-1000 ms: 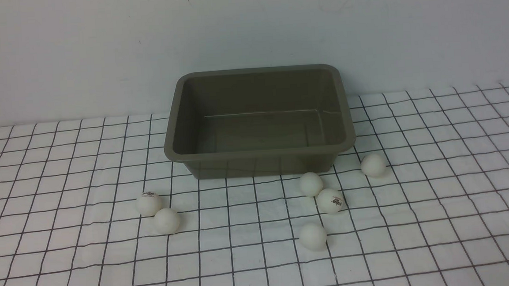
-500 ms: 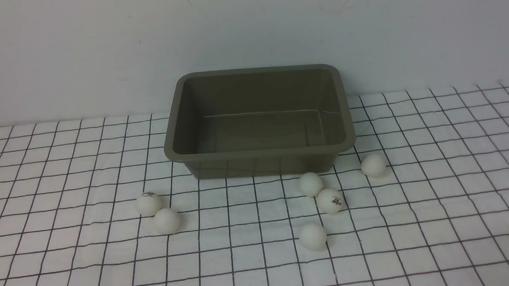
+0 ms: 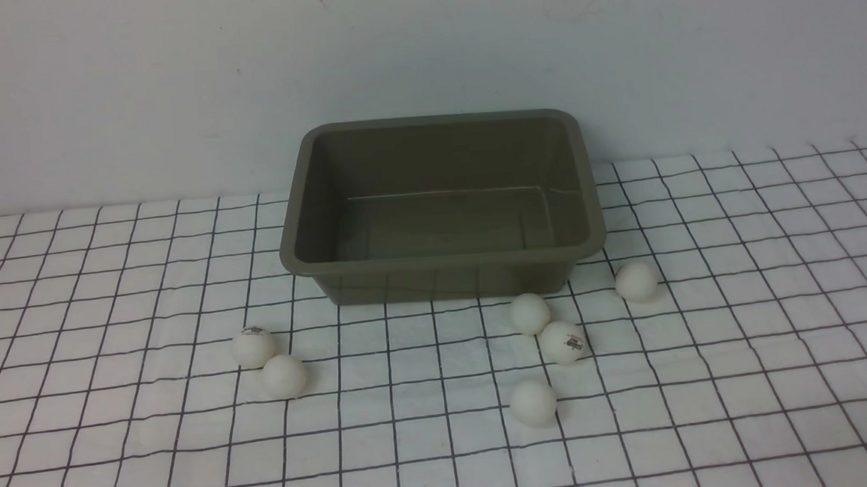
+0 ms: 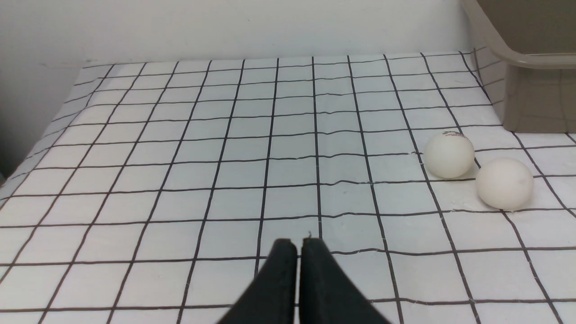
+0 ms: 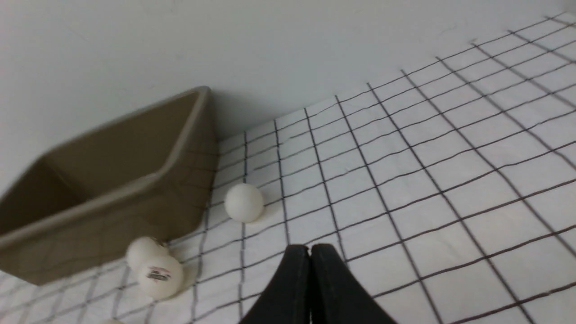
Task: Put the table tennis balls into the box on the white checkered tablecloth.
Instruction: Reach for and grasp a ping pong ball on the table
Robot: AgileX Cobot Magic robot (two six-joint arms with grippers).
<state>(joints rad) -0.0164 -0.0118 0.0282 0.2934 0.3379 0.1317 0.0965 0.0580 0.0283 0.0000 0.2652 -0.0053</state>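
Your left gripper [image 4: 298, 244], pinched closed and empty, is facing two balls [image 4: 449, 155] lying ahead toward the box [image 4: 535, 101]

Olive-brown box [image 3: 442, 261] sits upright at the back of the checkered tablecloth [image 3: 90, 294], close to the wall [image 3: 167, 79]. All six balls are on the cloth, outside it. Front-left: left logo ball [image 3: 252, 347] w/ left plain ball [image 3: 283, 376] just beside. Front-right: mid plain ball [image 3: 530, 314] and right logo ball [image 3: 562, 342] (touching or nearly), nearest ball [image 3: 533, 403] apart, corner ball [image 3: 636, 281] by the box's right front corner.
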